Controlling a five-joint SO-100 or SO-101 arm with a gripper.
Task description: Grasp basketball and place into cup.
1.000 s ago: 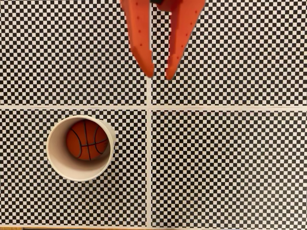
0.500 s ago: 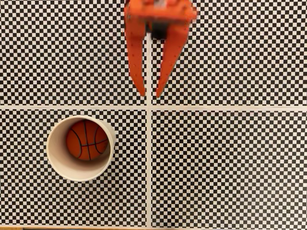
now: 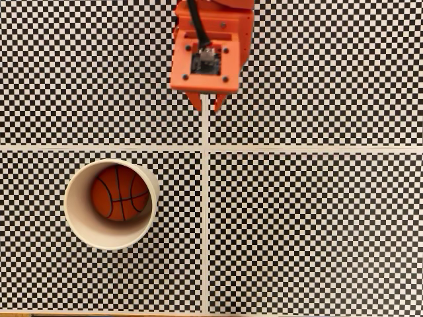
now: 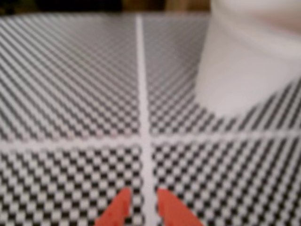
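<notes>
I am looking out from the wrist view first, where the claw (image 4: 142, 207) is showing only its two orange tips at the bottom edge, with a narrow gap between them and nothing in it, so it is released and carrying nothing. The tips are straddling a white line on the checkered counter (image 4: 70, 94), just short of where that line crosses another. Beyond that crossing and to the right, the cup (image 4: 249, 61) is standing upright, blurred, with its top cut off by the frame, so its inside is hidden from here.

In the fixed view, the claw (image 3: 207, 104) is sitting at the top centre, well apart from the cup (image 3: 78, 228), which is lying below it and to the left. Most of the claw is hidden under its own orange housing; only the tips are poking out. I am counting one cup and one basketball (image 3: 120, 193). The basketball is resting inside the cup, toward its upper right wall as this view shows it. The counter (image 3: 317, 231) to the right of the cup is offering open room out to the frame edge. A thin brown strip is showing along the bottom edge, below the cup, too thin to make out.
</notes>
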